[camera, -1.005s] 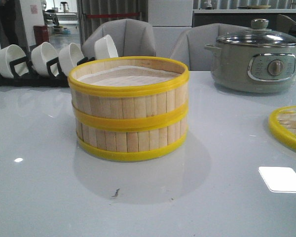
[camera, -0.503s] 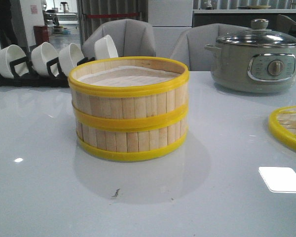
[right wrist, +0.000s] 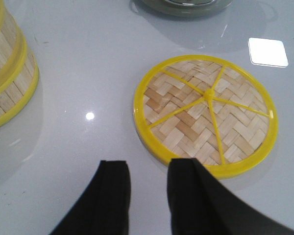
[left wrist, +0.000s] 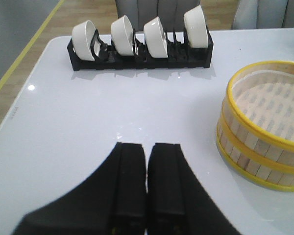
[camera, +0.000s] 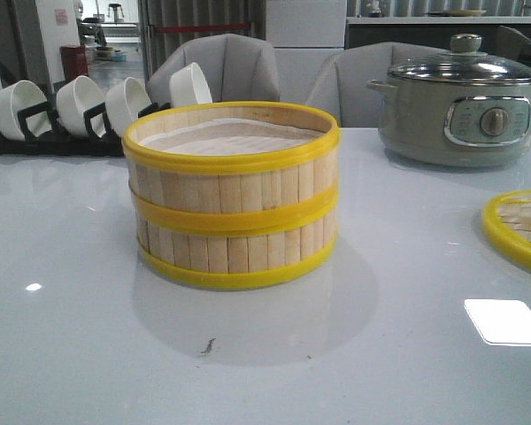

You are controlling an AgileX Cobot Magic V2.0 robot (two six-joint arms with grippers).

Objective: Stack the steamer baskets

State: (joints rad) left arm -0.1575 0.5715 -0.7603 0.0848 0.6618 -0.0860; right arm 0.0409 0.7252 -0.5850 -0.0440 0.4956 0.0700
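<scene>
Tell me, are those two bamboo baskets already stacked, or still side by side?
Stacked. The upper basket sits squarely on the lower basket, walls lined up, both upright. Neither claw touches them.

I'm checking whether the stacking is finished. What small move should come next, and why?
Probably none beyond keeping both arms back: the upper basket already sits squarely on the lower basket. The left gripper is shut and empty, the right gripper open, both clear of the stack.
</scene>
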